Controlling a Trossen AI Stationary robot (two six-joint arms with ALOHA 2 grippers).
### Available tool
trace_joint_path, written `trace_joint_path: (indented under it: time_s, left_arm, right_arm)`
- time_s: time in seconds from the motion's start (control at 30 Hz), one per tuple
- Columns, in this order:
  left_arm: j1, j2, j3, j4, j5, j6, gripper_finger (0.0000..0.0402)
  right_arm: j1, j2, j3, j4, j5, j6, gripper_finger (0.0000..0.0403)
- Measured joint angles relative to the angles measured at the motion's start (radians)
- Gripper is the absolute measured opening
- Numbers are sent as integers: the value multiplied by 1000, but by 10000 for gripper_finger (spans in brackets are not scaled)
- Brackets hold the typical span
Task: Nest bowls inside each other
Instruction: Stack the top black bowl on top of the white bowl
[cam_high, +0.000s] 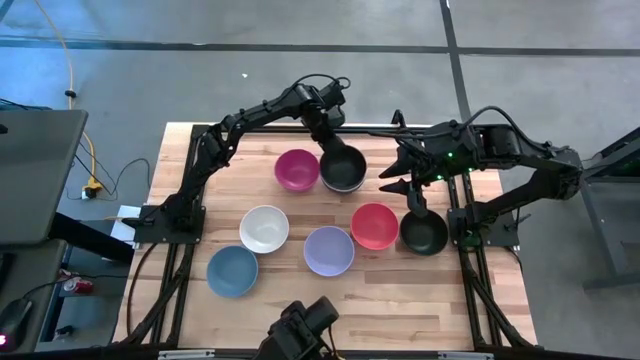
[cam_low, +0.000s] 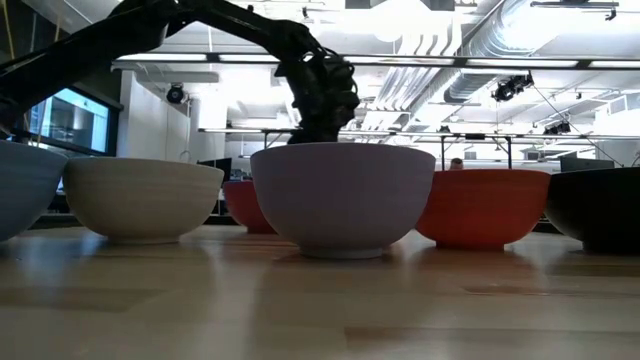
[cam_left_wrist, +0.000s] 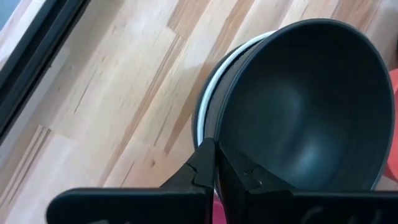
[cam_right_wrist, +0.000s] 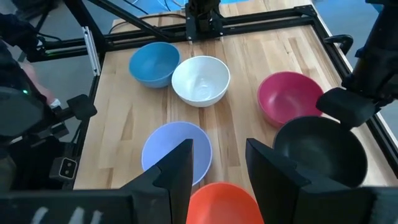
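Observation:
My left gripper (cam_high: 329, 145) is shut on a black bowl (cam_high: 343, 168) at the table's far middle. That bowl sits inside a white bowl, of which only the rim (cam_left_wrist: 207, 99) shows. Beside this pair stands a magenta bowl (cam_high: 297, 169). White (cam_high: 264, 229), lavender (cam_high: 329, 250), red (cam_high: 374, 225), blue (cam_high: 232, 270) and another black bowl (cam_high: 423, 232) rest singly on their bases. My right gripper (cam_high: 400, 173) hovers open above the table, right of the black-on-white pair and beyond the red bowl (cam_right_wrist: 224, 202). My left gripper pinches the black bowl's rim (cam_left_wrist: 231, 163) on its far-left side, with one finger (cam_left_wrist: 249, 177) inside the bowl and one finger (cam_left_wrist: 202, 165) outside. The fingers come from above, slanting down. The bowl lies slightly tilted in the white bowl below it.
The bowls fill the table's middle in two loose rows. Bare wood lies along the near edge (cam_high: 400, 310) and at the far left corner (cam_high: 200, 140). Black arm bases and frame rails stand at the left (cam_high: 165, 220) and right (cam_high: 480, 225) sides.

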Motion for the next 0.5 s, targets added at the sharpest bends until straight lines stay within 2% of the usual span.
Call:
trace_joint_path:
  time_s: [0.5]
  left_arm:
    - [-21,0,0,-18,-1,22,0]
  right_arm:
    - [57,0,0,5,37,26,140]
